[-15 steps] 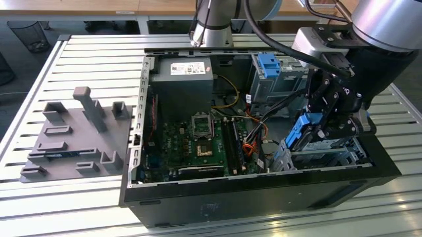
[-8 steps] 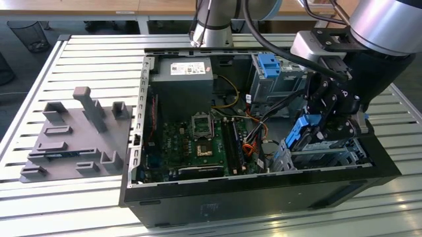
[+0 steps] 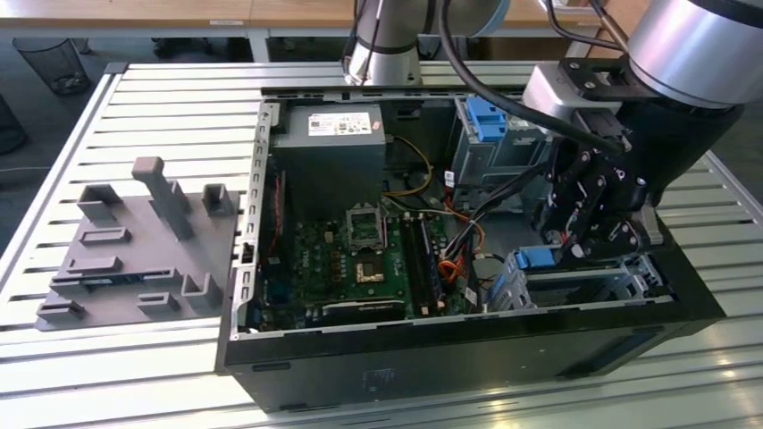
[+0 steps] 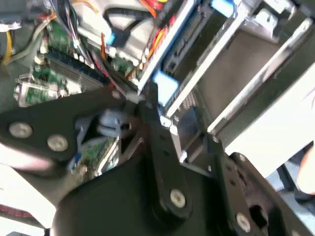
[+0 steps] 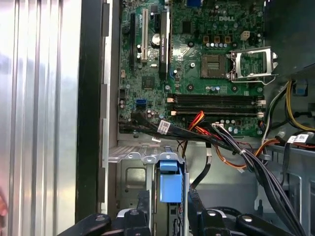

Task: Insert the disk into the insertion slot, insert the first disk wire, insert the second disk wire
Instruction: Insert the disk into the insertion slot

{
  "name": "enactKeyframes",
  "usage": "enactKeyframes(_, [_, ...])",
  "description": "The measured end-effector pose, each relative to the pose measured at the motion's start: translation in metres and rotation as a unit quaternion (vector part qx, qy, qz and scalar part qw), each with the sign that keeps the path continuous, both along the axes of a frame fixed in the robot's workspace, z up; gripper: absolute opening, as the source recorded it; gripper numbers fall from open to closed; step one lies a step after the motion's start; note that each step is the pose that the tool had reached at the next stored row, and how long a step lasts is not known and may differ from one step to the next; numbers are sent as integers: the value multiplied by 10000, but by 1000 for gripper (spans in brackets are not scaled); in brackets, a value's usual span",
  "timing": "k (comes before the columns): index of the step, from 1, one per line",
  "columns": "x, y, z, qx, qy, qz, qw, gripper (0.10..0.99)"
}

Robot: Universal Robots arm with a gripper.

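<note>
Gripper (image 3: 582, 250), black and link-armed, hangs right over the disk (image 5: 170, 184), a drive whose bright blue plastic carrier rail shows end-on; whether it clamps the drive I cannot tell. The disk sits at the insertion slot (image 3: 596, 284), a low silver-grey perforated sheet-metal cage in the near corner of the black computer case (image 3: 477, 366), at the exterior view's right. Black, orange and red cables (image 5: 231, 145) run beside it, over the edge of the green motherboard (image 3: 357, 246).

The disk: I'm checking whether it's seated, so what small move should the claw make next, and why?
Probably a short push further into the insertion slot. In the first wrist view the disk shows its blue carrier end at the cage mouth, just ahead of the claw, so seating looks unfinished.
</note>
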State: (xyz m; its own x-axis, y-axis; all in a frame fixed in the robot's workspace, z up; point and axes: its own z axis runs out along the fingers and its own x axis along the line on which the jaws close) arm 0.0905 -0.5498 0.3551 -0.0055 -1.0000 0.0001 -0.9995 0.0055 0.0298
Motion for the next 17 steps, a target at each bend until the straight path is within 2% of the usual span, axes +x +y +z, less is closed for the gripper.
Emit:
enactKeyframes(4, [0, 0, -23, 1, 0, 0, 10000, 420])
enactKeyframes(6, [0, 0, -33, 0, 0, 8, 10000, 298])
enactKeyframes(7, [0, 0, -39, 0, 0, 12, 10000, 298])
enactKeyframes(9, [0, 0, -50, 1, 0, 21, 10000, 184])
enactKeyframes(10, [0, 0, -55, 0, -1, 24, 10000, 184])
enactKeyframes(11, [-1, 0, -59, 1, -2, 26, 10000, 125])
enactKeyframes(17, [-5, 0, -80, 3, -4, 28, 10000, 106])
